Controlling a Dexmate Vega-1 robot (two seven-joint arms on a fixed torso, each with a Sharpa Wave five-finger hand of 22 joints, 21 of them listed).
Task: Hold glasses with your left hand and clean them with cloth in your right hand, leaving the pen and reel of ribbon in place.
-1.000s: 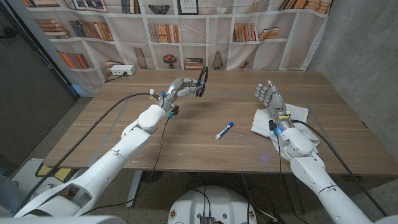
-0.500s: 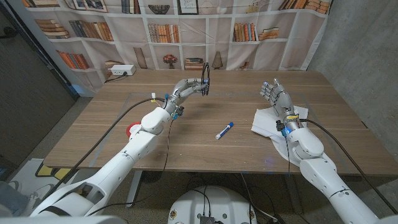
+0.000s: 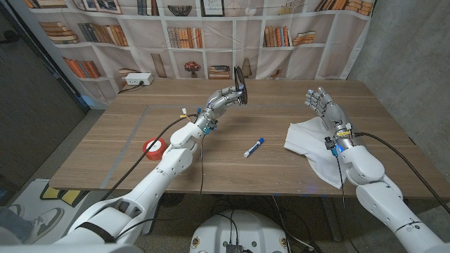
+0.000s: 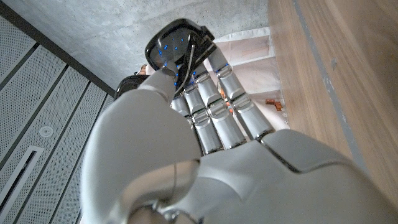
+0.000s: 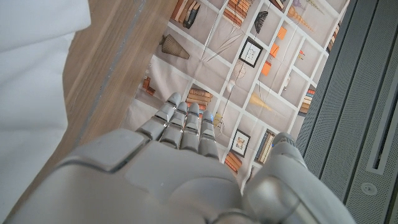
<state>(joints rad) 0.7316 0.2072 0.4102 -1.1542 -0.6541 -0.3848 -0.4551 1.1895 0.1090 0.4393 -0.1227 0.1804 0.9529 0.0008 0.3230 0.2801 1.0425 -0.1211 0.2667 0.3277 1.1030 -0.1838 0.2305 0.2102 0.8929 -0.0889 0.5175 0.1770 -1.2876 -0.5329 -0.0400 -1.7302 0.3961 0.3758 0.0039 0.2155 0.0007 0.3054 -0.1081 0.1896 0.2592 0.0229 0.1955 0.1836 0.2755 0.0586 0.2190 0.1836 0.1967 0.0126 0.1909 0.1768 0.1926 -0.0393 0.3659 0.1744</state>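
My left hand (image 3: 226, 98) holds the black glasses (image 3: 241, 76) up in the air over the far middle of the table. In the left wrist view the dark lenses (image 4: 176, 46) sit at the tips of that hand (image 4: 211, 112). My right hand (image 3: 325, 107) hovers open, fingers up and apart, above the far part of the white cloth (image 3: 313, 146), which lies crumpled on the table at the right. The cloth (image 5: 28, 81) also shows beside my right hand (image 5: 180, 130) in the right wrist view. A blue-and-white pen (image 3: 254, 147) lies mid-table. A red reel of ribbon (image 3: 153, 148) lies at the left.
The wooden table (image 3: 105, 140) runs wide, with a bookshelf backdrop behind it. A white power strip (image 3: 137, 81) sits at the far left corner. My left arm (image 3: 176, 151) stretches diagonally across the table's left half, next to the reel.
My left hand has carried the glasses to the right and higher. The left arm swung clear of the red reel, which now shows. My right hand moved a little right and farther back.
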